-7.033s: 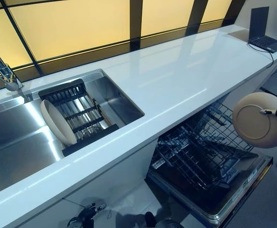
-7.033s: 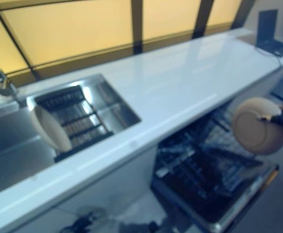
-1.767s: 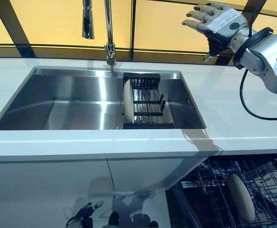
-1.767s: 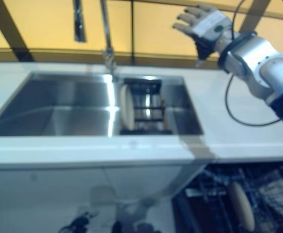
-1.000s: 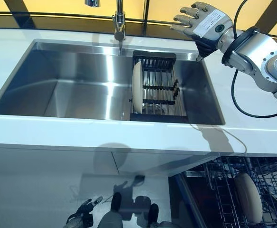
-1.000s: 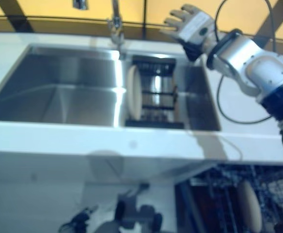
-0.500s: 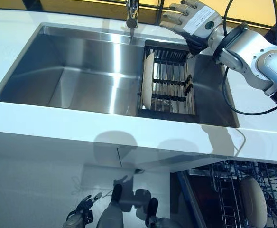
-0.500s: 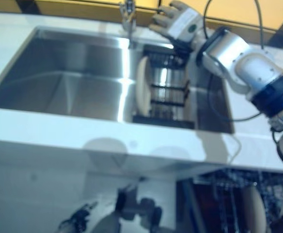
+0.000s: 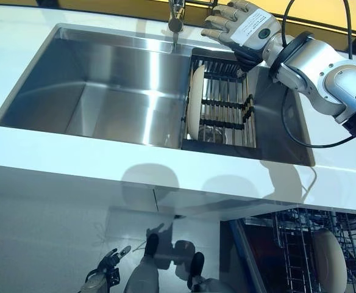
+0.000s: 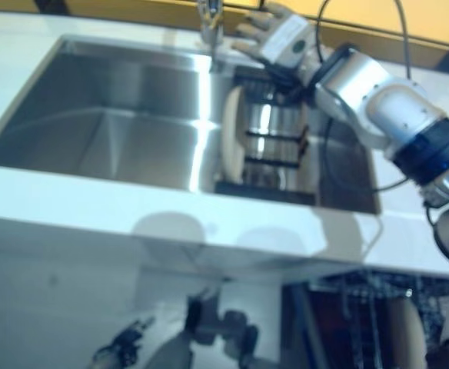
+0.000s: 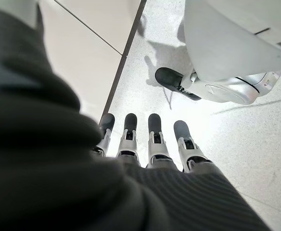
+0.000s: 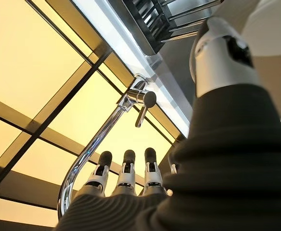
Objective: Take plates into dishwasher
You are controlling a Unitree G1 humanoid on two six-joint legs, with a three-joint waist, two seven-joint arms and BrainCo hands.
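A white counter (image 9: 56, 165) frames the steel sink (image 9: 105, 91), its left basin bare. My right hand (image 9: 242, 30) hovers, fingers spread, over the rack's (image 9: 224, 113) far edge by the faucet (image 9: 177, 18). The plate (image 9: 195, 101) stands on edge at the rack's left end, face sideways. Another plate (image 9: 325, 262) sits upright in the dishwasher rack (image 9: 294, 244). My left hand (image 11: 150, 144) hangs relaxed.

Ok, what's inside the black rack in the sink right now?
One cream plate stands on edge at the left end of the black rack; the other slots look empty. The right hand, open, hovers above the rack's far end, hiding part of that edge.
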